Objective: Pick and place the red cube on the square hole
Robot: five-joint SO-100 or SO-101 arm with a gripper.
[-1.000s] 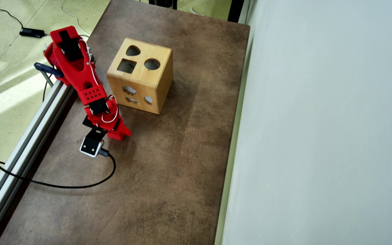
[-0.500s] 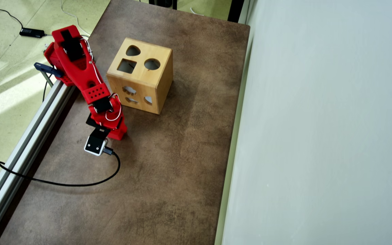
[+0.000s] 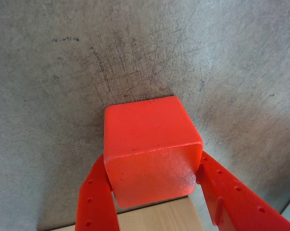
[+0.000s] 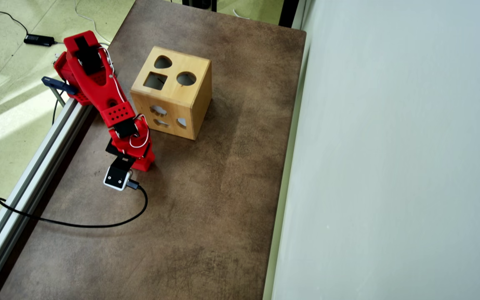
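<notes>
In the overhead view the wooden box (image 4: 172, 98) stands on the far part of the desk (image 4: 206, 216), with the square hole (image 4: 155, 81) on the left of its top face. The gripper (image 4: 142, 164) lies left and nearer. In the wrist view the red cube (image 3: 151, 149) sits between the gripper's (image 3: 154, 197) fingers.

A lab or workshop corner. A worn brown table (image 4: 206, 216) stands against a pale wall (image 4: 390, 166), an aluminium rail (image 4: 27, 183) along its edge. Cables and a power adapter (image 4: 38, 39) lie on the greenish vinyl floor (image 4: 2, 104).
</notes>
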